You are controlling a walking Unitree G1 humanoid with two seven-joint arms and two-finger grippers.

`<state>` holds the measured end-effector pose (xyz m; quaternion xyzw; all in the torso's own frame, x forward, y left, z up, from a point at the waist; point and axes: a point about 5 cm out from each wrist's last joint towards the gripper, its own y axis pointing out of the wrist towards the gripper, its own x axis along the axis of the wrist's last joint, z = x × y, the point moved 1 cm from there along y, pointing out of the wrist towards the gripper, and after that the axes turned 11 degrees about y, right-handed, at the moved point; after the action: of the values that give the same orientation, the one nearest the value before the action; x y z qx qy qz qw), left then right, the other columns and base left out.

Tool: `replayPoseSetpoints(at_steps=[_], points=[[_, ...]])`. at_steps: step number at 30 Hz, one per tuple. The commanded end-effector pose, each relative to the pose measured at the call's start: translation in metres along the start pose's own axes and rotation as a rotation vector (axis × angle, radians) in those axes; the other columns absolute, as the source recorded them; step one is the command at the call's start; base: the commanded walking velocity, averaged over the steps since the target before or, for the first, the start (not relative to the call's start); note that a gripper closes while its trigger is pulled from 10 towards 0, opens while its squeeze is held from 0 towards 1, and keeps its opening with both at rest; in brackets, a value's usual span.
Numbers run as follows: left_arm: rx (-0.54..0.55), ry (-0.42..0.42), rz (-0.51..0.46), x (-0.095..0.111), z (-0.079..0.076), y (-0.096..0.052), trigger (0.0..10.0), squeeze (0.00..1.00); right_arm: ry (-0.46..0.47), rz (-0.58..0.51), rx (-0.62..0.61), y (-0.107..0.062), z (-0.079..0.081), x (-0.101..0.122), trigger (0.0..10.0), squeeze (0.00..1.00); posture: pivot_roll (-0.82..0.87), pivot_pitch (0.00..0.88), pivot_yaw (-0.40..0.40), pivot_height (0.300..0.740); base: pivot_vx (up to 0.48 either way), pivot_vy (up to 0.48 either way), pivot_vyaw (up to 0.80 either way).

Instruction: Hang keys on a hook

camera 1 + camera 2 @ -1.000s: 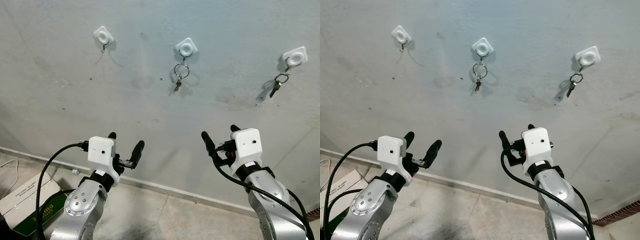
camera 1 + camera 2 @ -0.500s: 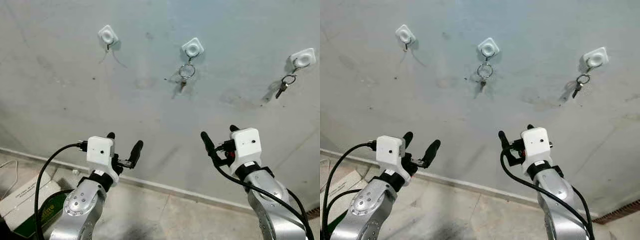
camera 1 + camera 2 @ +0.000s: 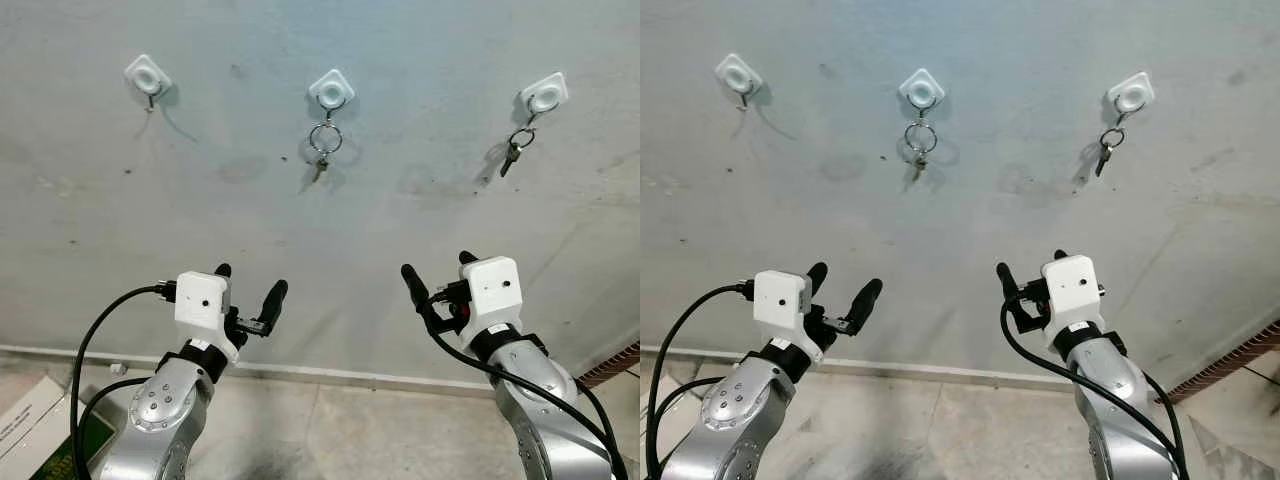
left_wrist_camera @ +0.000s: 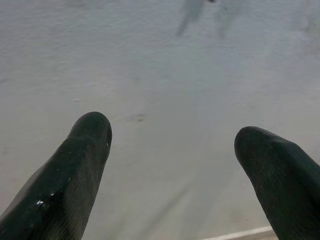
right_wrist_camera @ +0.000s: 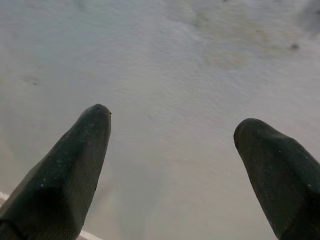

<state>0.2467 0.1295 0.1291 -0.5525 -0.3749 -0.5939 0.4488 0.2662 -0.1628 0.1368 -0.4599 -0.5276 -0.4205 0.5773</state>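
Three white hooks sit in a row high on the grey wall. The left hook (image 3: 148,77) is bare. From the middle hook (image 3: 331,91) hangs a key ring with a key (image 3: 323,146). A second set of keys (image 3: 514,148) dangles from the right hook (image 3: 544,94). My left gripper (image 3: 250,284) is raised low in front of the wall, open and empty. My right gripper (image 3: 438,272) is held at the same height, also open with nothing between its fingers (image 5: 70,165). Both are well below the hooks.
A white skirting strip (image 3: 350,376) runs along the foot of the wall above a tiled floor. A cardboard box (image 3: 30,425) and something green lie at the lower left. A brick edge (image 3: 615,364) shows at the lower right.
The view has swung to the right, so the hooks sit further left in the picture. Both arms hold the same pose with fingers apart.
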Motion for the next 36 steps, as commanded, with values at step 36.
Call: replayPoseSetpoints(at_steps=[36], points=[[0.012,-0.021,0.028,-0.0046,0.0006,0.0007,10.0,0.00,0.004,0.012,0.014,0.0006,0.0015,-0.0013,10.0,0.00,-0.01,0.086,0.012,0.740,-0.261,0.000,0.00]])
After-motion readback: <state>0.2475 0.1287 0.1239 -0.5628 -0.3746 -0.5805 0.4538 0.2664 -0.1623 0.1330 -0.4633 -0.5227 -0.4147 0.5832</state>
